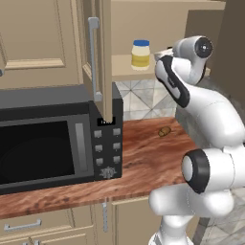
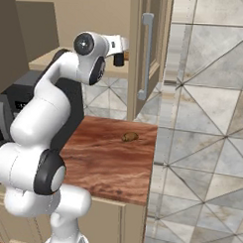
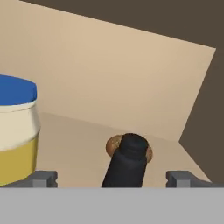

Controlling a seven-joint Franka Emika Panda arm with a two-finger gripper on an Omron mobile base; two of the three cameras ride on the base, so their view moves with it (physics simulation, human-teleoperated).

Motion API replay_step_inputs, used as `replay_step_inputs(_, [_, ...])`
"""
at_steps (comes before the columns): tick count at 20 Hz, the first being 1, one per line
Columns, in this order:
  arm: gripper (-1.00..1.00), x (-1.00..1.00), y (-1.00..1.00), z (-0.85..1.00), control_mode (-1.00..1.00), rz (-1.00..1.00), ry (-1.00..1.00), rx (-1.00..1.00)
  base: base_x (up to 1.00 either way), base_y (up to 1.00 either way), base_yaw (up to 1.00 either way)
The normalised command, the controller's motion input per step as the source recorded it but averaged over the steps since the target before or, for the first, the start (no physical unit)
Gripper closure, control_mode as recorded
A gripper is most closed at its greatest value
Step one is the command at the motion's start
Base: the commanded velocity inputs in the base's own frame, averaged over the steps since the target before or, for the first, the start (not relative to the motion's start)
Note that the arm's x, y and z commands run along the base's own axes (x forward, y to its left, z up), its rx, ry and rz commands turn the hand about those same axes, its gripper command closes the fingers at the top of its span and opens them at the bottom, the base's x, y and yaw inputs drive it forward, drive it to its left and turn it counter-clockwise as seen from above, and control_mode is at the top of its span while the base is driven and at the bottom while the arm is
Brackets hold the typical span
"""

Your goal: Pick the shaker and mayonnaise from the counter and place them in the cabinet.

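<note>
We see the gripper (image 3: pixel 112 178) open inside the cabinet (image 3: pixel 109 78), its fingertips clear of the shaker (image 3: pixel 127 164) standing between them on the shelf. The mayonnaise (image 3: pixel 15 131) stands left of the gripper.

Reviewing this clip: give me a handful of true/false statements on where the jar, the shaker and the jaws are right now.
1. The mayonnaise stands on the cabinet shelf. True.
2. The shaker lies on the counter by the microwave. False: in the hand view it stands upright on the shelf, between the fingertips.
3. The gripper has its jaws clamped on the shaker. False: they stand wide, with gaps on both sides of it.
4. A small brown lump sits on the counter. True.
5. The cabinet door is shut. False: it stands open, edge-on to the left base view.
</note>
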Motion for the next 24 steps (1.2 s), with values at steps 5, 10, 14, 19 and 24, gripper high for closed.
replay_step_inputs(5, [-1.00, -0.43, 0.00, 0.00, -1.00, 0.00, -0.08, 0.00, 0.00, 0.00, 0.00])
replay_step_inputs(10, [-1.00, -0.64, 0.00, 0.00, -1.00, 0.00, -0.03, 0.00, 0.00, 0.00, 0.00])
replay_step_inputs(14, [-1.00, -0.73, 0.00, -0.06, -1.00, -0.01, 0.00, 0.00, 0.00, 0.00, 0.00])
replay_step_inputs(19, [-1.00, -0.48, 0.00, -0.41, -1.00, -0.03, 0.10, -0.05, 0.00, 0.00, 0.00])
replay_step_inputs(24, [-1.00, -0.20, 0.09, -0.67, -1.00, -0.04, 0.21, -0.08, 0.00, 0.00, 0.00])
